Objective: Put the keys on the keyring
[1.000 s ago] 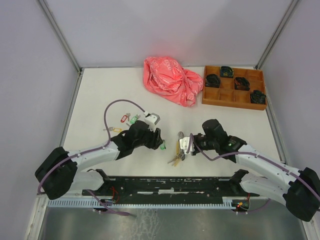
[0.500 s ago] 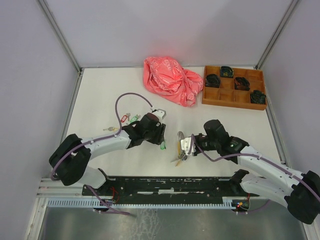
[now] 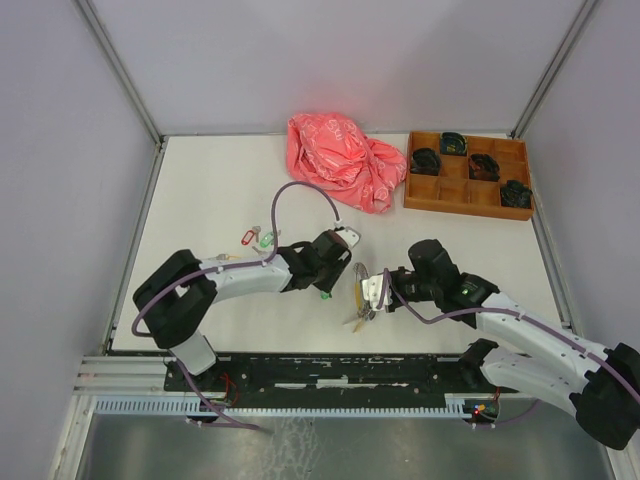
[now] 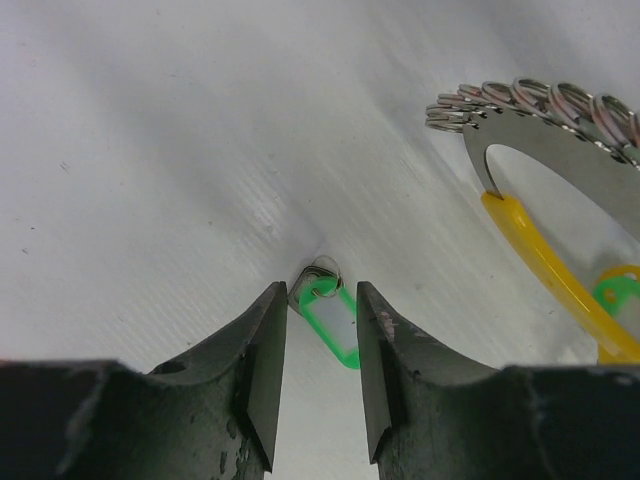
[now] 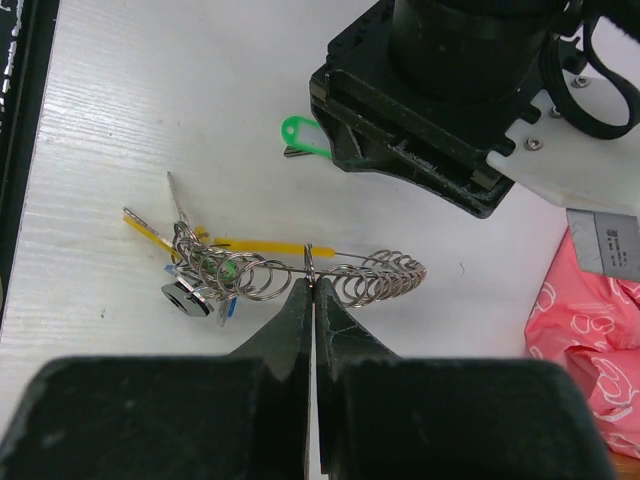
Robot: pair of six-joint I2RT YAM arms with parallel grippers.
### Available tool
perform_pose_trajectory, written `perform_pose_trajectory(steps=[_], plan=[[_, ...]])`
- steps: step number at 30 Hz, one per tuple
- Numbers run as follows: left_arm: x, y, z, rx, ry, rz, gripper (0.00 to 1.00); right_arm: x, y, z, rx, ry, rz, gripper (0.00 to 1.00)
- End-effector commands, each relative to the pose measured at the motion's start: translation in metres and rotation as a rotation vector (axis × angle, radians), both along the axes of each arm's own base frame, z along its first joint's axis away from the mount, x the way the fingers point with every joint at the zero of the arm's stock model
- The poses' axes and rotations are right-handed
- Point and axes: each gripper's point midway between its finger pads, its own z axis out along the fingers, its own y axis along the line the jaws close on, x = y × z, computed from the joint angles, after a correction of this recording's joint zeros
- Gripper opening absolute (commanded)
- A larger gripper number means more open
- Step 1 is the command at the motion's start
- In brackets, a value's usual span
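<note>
- Centrally, a round keyring of silvery coiled wire loops with a smooth yellow band (image 5: 385, 275) stands on edge on the white, finely grained desk (image 3: 200, 190).
- The right pincer (image 5: 313, 290) has it nipped, with matte black fingers closed tight on one wire loop.
- Yellow, blue and green plastic tags cluster at the ring's near end.
- Just left of the ring, a small silver key with a glossy green oblong plastic tag (image 4: 333, 325) lies flat on the desk.
- The left pincer (image 4: 322, 292) straddles that key. Its black fingers stand a narrow gap apart, with the tag between them.
- Further left, a red-tagged key (image 3: 246, 238) and another green-tagged key (image 3: 266, 238) rest on the desk.
- At the far side sit a crumpled pink plastic bag (image 3: 340, 160) and a compartmented brown wooden tray (image 3: 462, 207) holding small black bundles (image 3: 425, 160).
- Pale grey walls (image 3: 300, 60) enclose the desk.
</note>
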Motion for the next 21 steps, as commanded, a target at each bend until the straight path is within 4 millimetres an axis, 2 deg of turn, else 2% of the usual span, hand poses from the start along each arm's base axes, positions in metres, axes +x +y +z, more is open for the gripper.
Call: perform_pose_trajectory(steps=[1,15,21], plan=[[0.013,-0.005,0.007,0.049,-0.062,-0.041,0.40,0.004,0.007,0.019,0.054,-0.045,0.008,0.01],[0.011,-0.013,0.000,0.045,-0.051,-0.069,0.31,0.005,0.007,0.016,0.048,-0.034,0.006,0.01],[0.011,-0.009,-0.005,0.062,-0.047,-0.062,0.24,0.004,0.007,0.016,0.048,-0.033,0.008,0.01]])
